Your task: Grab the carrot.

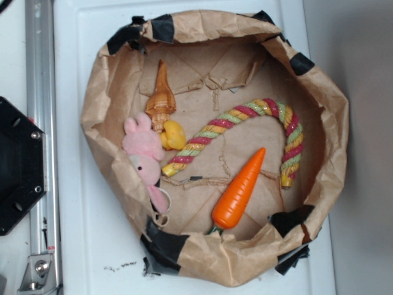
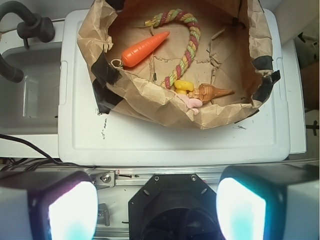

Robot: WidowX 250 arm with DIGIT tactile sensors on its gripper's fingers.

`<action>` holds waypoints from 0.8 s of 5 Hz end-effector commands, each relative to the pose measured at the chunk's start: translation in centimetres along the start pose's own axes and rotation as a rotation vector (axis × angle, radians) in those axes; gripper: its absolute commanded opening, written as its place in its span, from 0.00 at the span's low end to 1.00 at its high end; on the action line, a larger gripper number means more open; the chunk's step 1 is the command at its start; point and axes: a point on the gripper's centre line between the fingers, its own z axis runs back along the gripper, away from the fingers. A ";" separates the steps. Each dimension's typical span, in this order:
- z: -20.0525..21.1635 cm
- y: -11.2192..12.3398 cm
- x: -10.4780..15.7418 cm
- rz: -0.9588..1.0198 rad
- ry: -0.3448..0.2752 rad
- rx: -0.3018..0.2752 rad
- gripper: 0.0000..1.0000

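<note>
Lower centre of exterior frame: carrot (image 1: 240, 188) lay in bag (image 1: 98, 98), tip up-right | rope (image 1: 245, 126) just above | gripper (image 2: 157, 200) at wrist view's bottom, fingers (image 2: 65, 207) spread wide, empty, well apart from carrot (image 2: 145, 48)

In your wrist view the gripper (image 2: 157, 207) has two broad fingers (image 2: 60, 207) with grey sides and pale, bright faces tinted cyan. Between them you see a black faceted housing (image 2: 167, 210) with small screws on its upper edge. The exterior view shows a black hexagonal base plate (image 1: 17, 166) with screws.
</note>
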 end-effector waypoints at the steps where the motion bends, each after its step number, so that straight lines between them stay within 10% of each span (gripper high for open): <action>1: 0.0 0.0 0.0 0.000 0.000 0.000 1.00; 4: -7.8 1.5 10.1 0.378 -0.236 -0.236 1.00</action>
